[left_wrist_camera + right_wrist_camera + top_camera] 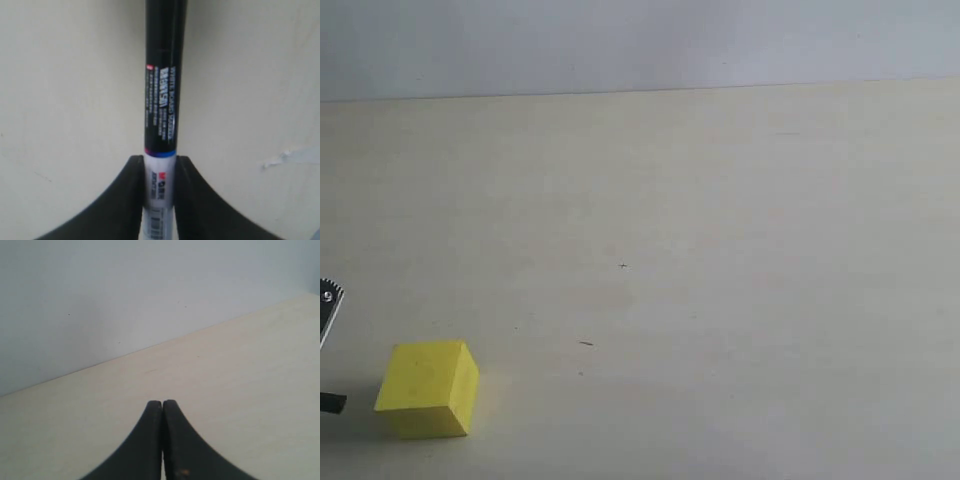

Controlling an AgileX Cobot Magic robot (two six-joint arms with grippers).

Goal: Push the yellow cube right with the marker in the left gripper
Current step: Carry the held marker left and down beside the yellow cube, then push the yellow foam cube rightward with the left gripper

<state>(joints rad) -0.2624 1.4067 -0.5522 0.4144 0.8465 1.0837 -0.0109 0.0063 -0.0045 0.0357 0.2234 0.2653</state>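
The left claw (160,167) clamps the white barrel of the marker (161,90), whose black length juts forward over the pale tabletop (720,250). At the exterior view's left edge, a black tip (332,403) sits just left of the yellow cube (428,388), a small gap between them. The right claw (162,407) hangs pressed together, empty, facing the wall (100,300).

We see a pale cream table (740,200) filling most of the frame and meeting a light grey wall (620,40) along the top. One yellow cube (427,388) sits on it at lower left. Two tiny dark specks (623,266) mark its middle.
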